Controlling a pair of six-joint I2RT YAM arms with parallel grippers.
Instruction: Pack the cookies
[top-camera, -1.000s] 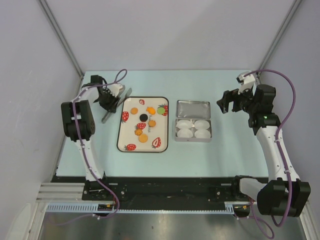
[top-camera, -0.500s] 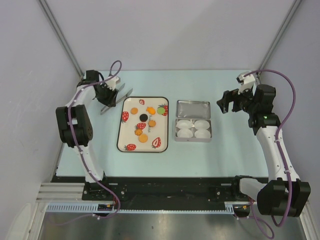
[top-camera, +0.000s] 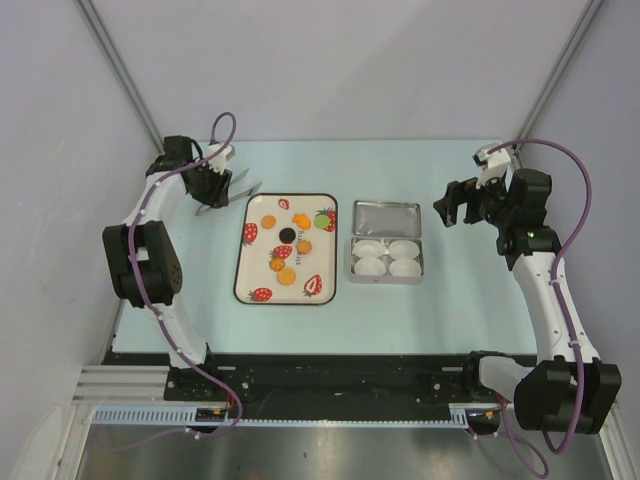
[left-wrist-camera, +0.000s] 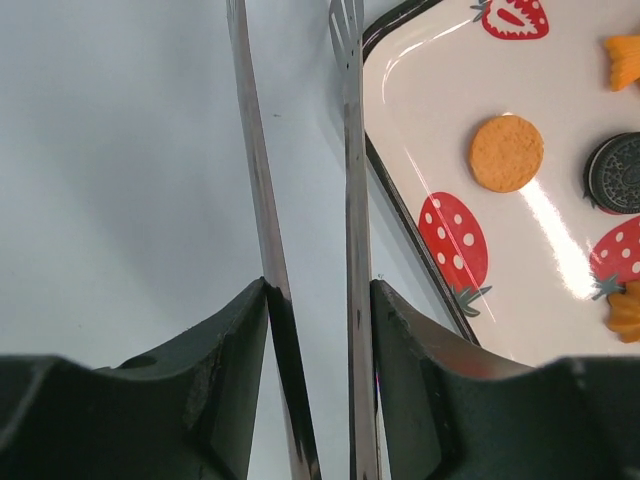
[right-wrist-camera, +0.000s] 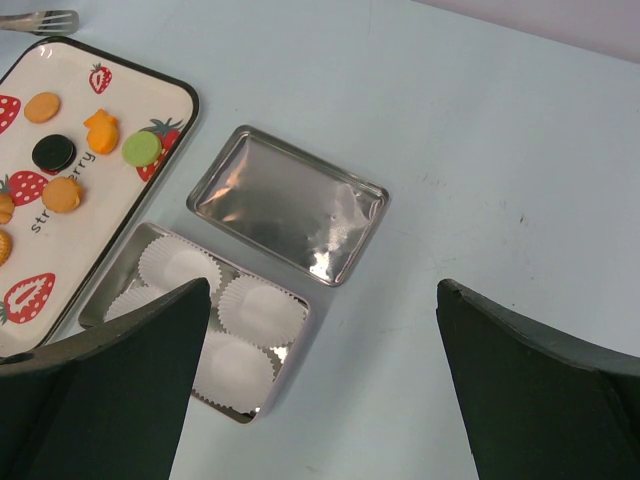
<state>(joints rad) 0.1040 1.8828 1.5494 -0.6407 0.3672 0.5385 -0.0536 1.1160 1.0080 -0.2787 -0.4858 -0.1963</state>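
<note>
Steel tongs (left-wrist-camera: 350, 180) clamped in the left fingers (left-wrist-camera: 225, 390) beside the tray (left-wrist-camera: 430, 110) of cookies (left-wrist-camera: 506, 153); right fingers (right-wrist-camera: 100, 390) spread wide, away from the tin lid (right-wrist-camera: 285, 205).

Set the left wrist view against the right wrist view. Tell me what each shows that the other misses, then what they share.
Left wrist only: the left hand clamped on the tongs, both steel arms close up. Right wrist only: the open right hand, the tin with four white paper cups, its lid beside it, a green disc on the tray. Shared: the tray, the black cookie, a round orange cookie, and the tongs, of which the right wrist view catches only the tip.
</note>
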